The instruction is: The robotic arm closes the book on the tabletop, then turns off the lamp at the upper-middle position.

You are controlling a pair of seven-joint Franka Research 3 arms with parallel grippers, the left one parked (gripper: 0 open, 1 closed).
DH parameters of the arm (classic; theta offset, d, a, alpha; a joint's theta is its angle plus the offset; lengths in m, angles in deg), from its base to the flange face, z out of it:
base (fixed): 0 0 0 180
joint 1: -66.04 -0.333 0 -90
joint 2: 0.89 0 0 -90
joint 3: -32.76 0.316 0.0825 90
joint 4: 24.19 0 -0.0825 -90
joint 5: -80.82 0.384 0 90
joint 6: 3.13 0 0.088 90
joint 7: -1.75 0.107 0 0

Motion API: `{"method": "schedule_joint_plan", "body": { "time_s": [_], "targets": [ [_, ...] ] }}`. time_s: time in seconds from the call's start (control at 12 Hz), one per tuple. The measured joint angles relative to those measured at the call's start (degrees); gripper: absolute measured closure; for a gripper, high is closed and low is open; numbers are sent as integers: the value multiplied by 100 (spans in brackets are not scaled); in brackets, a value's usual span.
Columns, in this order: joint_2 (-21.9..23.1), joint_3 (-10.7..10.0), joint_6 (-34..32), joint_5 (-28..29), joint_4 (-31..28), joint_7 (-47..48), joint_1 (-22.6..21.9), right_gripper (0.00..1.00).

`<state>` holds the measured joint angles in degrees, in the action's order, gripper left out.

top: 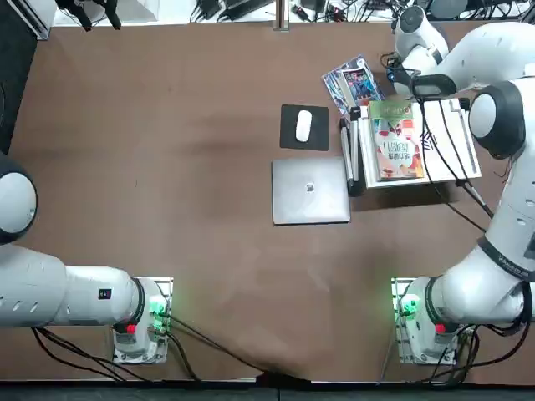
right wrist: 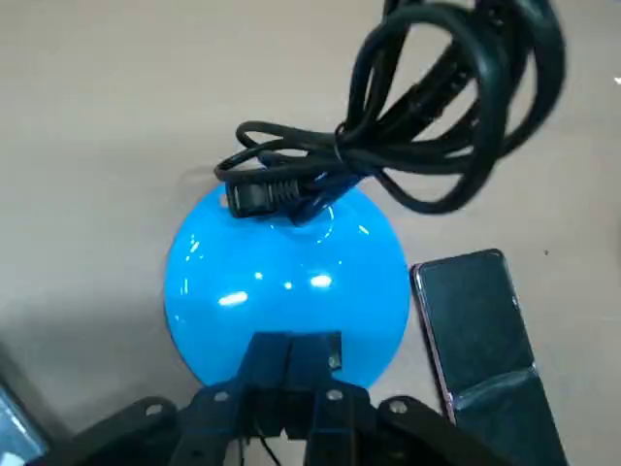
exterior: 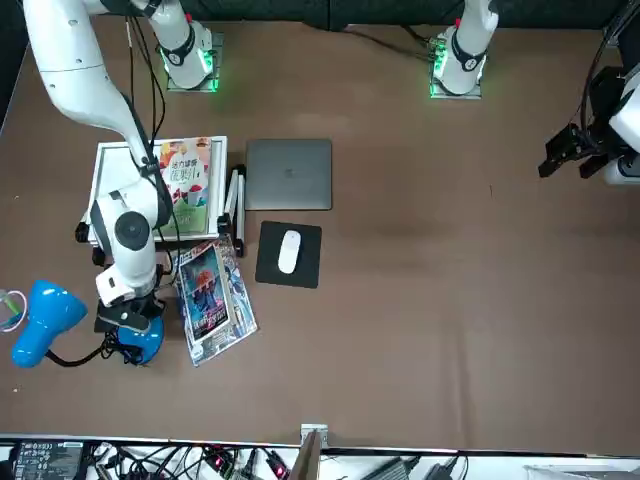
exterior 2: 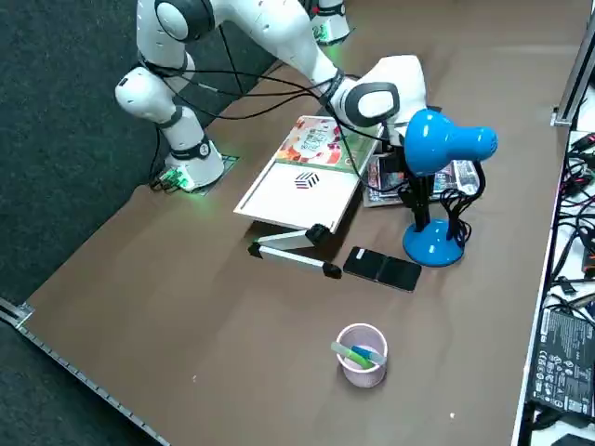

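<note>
The book (top: pixel 395 140) lies closed with its green cover up, on a white board to the right of the laptop; it also shows in the front view (exterior: pixel 185 180). The lamp stands towards the table's far edge, with its round blue base (right wrist: pixel 286 282) and blue head (exterior 2: pixel 446 144) in view. My right gripper (right wrist: pixel 291 354) is shut, its two black fingers pressed together, with the tips at the near rim of the lamp's base. In the front view the gripper (exterior: pixel 128 318) sits right over the base (exterior: pixel 145 342). A coiled black cable (right wrist: pixel 437 107) lies on the base's far side.
A glossy blue magazine (top: pixel 355 83) lies beside the lamp. A white mouse (top: pixel 303 125) rests on a black pad, with a closed grey laptop (top: pixel 310 190) below it. A black phone (exterior 2: pixel 383 269) lies by the lamp base. A pink-rimmed cup (exterior 2: pixel 361 353) stands further off.
</note>
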<state>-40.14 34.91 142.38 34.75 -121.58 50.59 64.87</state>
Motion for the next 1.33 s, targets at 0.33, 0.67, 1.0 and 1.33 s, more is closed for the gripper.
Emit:
{"method": "schedule_joint_plan", "body": {
  "time_s": [0.33, 0.67, 1.0, 1.33],
  "targets": [
    [125, 0, 56, 0, -163, 0, 26, 99],
    [200, -1, 149, 0, -248, 0, 47, 99],
    [199, -5, 367, 0, -343, -2, 131, 99],
    [197, -5, 419, 0, -375, -3, 157, 99]
  ]
}}
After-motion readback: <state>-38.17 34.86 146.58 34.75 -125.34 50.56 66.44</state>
